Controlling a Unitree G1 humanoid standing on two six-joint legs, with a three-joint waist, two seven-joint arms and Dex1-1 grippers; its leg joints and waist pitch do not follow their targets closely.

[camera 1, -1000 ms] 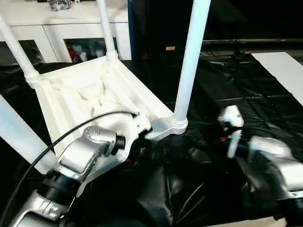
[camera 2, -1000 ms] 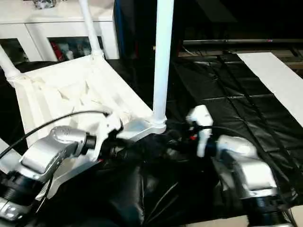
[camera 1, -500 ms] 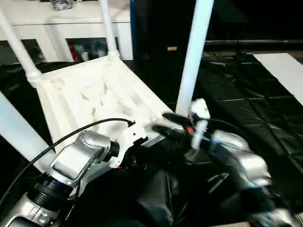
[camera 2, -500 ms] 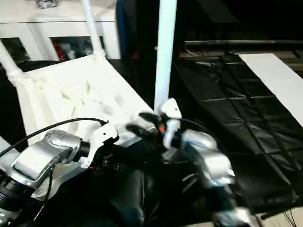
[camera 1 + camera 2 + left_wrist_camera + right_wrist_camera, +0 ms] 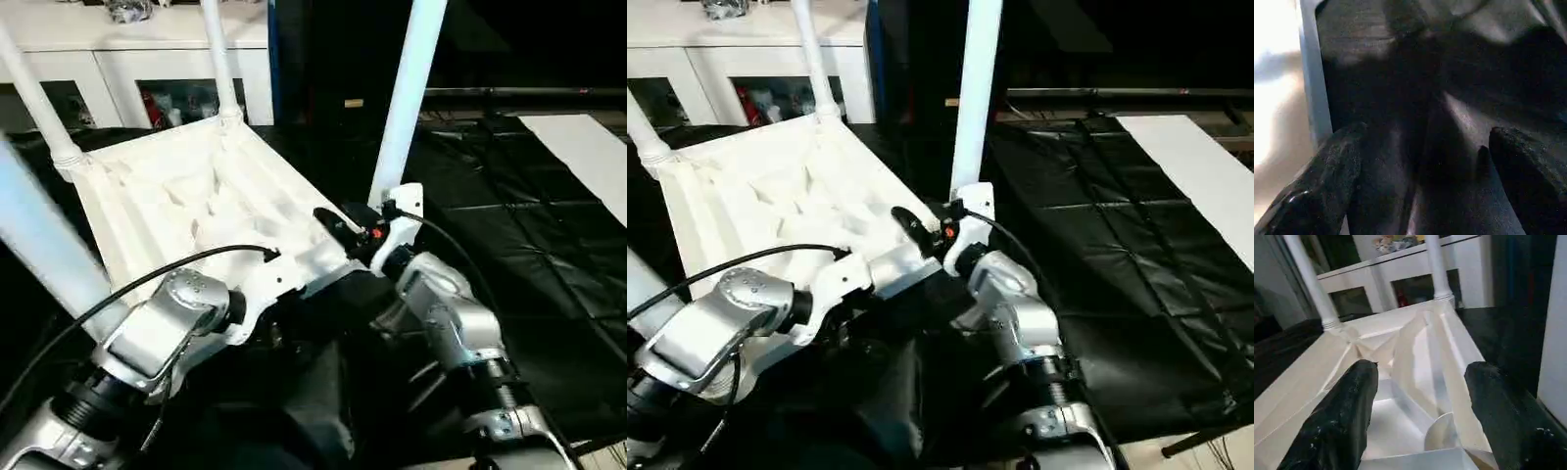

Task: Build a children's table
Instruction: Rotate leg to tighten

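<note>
The white children's table (image 5: 186,196) lies upside down and tilted on black cloth, its ribbed underside facing up. Four tapered legs stand in the corner sockets, among them the near right leg (image 5: 404,108) and the near left leg (image 5: 44,245). My right gripper (image 5: 1424,366) is open, its black fingers (image 5: 333,220) over the rim at the near right corner, beside that leg's base. My left forearm (image 5: 167,328) reaches to the table's near edge. In the left wrist view my left gripper (image 5: 1427,137) is open over black cloth, with the white edge (image 5: 1283,98) beside it.
A white cabinet with glass doors (image 5: 147,59) stands behind the table. Wrinkled black cloth (image 5: 509,225) covers the ground to the right, with a white sheet (image 5: 588,147) at the far right. A black cable (image 5: 147,284) loops over my left arm.
My right arm has swung left, from out on the black cloth to the table's near right corner. My left arm has stayed at the near edge.
</note>
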